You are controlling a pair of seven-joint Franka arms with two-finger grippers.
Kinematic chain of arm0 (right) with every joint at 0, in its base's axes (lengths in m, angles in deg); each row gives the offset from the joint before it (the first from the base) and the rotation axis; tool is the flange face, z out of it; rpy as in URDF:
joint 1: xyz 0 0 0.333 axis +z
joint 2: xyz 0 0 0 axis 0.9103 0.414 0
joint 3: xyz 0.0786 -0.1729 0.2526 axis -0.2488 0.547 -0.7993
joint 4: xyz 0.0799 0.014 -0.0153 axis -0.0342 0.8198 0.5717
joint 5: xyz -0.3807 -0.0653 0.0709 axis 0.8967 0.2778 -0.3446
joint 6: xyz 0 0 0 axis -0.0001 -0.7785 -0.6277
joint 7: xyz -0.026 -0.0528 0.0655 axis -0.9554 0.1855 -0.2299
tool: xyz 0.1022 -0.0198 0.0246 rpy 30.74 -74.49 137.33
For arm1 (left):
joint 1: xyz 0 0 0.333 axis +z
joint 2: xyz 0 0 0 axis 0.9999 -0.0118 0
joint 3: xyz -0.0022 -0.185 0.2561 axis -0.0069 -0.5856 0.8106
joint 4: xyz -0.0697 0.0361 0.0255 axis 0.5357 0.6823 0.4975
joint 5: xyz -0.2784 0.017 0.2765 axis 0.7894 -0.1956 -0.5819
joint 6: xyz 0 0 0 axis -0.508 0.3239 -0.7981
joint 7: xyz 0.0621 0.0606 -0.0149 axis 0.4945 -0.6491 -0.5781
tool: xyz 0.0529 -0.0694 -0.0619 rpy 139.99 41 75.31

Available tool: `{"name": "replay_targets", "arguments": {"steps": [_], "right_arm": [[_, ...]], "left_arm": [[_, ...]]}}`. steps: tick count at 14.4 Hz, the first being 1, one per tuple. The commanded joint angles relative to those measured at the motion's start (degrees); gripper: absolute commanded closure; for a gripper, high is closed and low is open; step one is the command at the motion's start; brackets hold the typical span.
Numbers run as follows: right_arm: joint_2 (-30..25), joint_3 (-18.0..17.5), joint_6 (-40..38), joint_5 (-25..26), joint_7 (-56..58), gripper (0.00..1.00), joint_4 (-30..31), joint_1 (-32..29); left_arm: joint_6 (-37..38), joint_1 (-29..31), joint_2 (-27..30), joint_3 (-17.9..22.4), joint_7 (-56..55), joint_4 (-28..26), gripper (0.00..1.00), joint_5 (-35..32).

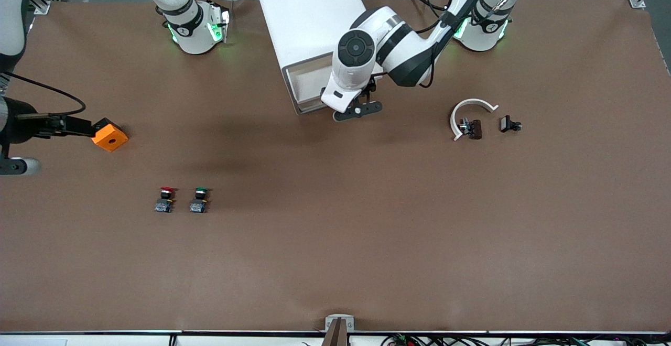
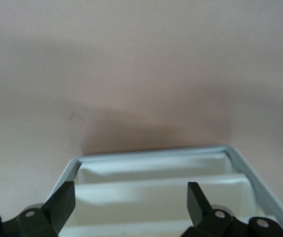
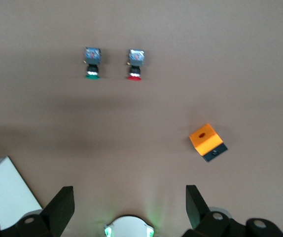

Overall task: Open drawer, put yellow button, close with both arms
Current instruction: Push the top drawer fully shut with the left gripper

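Your left tool (image 1: 358,111) hangs wide by the shut drawer (image 1: 306,86), probably about to open it; right tool (image 3: 126,205) moves, open wide.

**Both hands open, left arm reaching in**

Your left arm reaches from its base toward 8 o'clock, wrist bent down, left hand (image 1: 358,110) low with fingers (image 2: 62,202) spread wide. Your right arm moves, right hand (image 3: 129,207) raised high, fingers apart, holding nothing.
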Motion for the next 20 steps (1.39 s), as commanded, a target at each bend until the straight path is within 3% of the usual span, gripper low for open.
{"name": "replay_targets", "arguments": {"steps": [1, 9, 12, 20], "right_arm": [[-0.78, -1.21, -0.54, 0.89, 1.68, 0.00, 0.92, -2.22], [-0.78, -1.30, -0.98, 1.41, 0.97, 0.00, 0.75, -2.41], [-1.04, -1.12, -0.89, 1.32, 0.97, 0.00, 0.31, -2.76], [-5.96, -1.65, -0.10, 0.28, 0.36, 0.00, 0.05, -2.76]], "left_arm": [[4.09, -0.14, 0.03, -1.83, -0.39, 0.44, 0.00, 3.62], [10.43, -0.14, -0.32, -2.89, -1.43, 0.70, 0.00, 8.82], [10.43, -0.06, -1.98, -2.71, -8.09, 4.99, 0.00, 8.47], [10.60, 9.42, -2.25, -0.07, -11.20, 11.51, 0.00, -3.39]]}}
